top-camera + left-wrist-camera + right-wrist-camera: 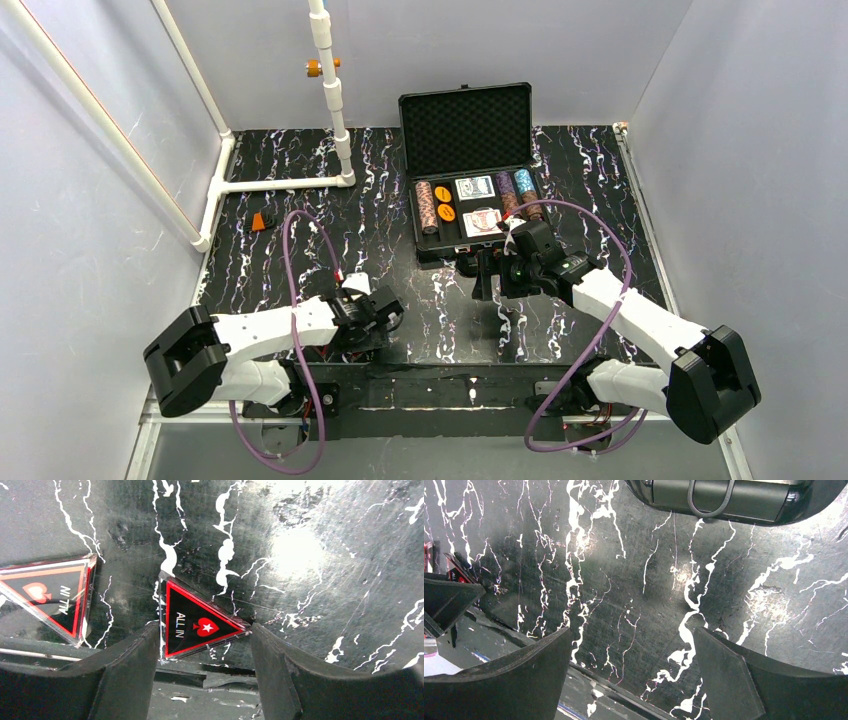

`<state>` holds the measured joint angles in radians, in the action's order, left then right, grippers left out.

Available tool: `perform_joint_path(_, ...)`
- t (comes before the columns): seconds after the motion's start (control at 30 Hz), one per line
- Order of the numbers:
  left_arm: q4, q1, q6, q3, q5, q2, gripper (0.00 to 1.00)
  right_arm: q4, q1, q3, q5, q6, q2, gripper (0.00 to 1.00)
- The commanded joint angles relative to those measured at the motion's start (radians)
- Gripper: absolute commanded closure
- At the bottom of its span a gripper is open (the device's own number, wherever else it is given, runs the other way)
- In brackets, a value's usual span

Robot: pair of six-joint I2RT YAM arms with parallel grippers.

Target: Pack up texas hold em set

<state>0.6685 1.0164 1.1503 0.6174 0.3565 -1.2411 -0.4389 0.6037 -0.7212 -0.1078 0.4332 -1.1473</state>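
The black case [465,130] stands open at the back, ribbed lid up. Its tray holds a brown chip stack [428,205], blue chips [523,182], two card decks [475,187] and orange discs [444,203]. My left gripper [388,312] is low at the table's near side. In the left wrist view my left gripper [205,645] is shut on a red-black "ALL IN" triangle [197,625], both fingers touching its ends. A second triangle [47,595] lies to its left. My right gripper [487,278] is open and empty over the table [631,660], just before the case front [719,500].
A small orange block with a black part [262,221] lies at the left of the marbled black table. A white pipe frame [335,100] stands at the back left. Grey walls close in both sides.
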Motion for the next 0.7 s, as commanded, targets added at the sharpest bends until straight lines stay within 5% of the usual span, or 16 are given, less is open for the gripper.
perform_joint_path(0.0,0.116,-0.004,-0.029,0.038,0.029,0.011,0.57,-0.010,0.004,-0.027,0.004,-0.014,0.023,0.02)
perform_joint_path(0.17,0.190,-0.004,-0.081,0.200,0.045,-0.006,0.58,-0.084,0.004,-0.137,0.032,-0.016,0.047,0.01)
perform_joint_path(0.4,0.234,-0.004,-0.256,0.568,0.069,-0.206,0.58,-0.231,0.004,-0.420,0.311,0.042,0.196,0.02)
perform_joint_path(0.67,0.234,-0.006,-0.355,0.795,0.046,-0.359,0.58,-0.227,0.004,-0.483,0.381,0.055,0.275,0.01)
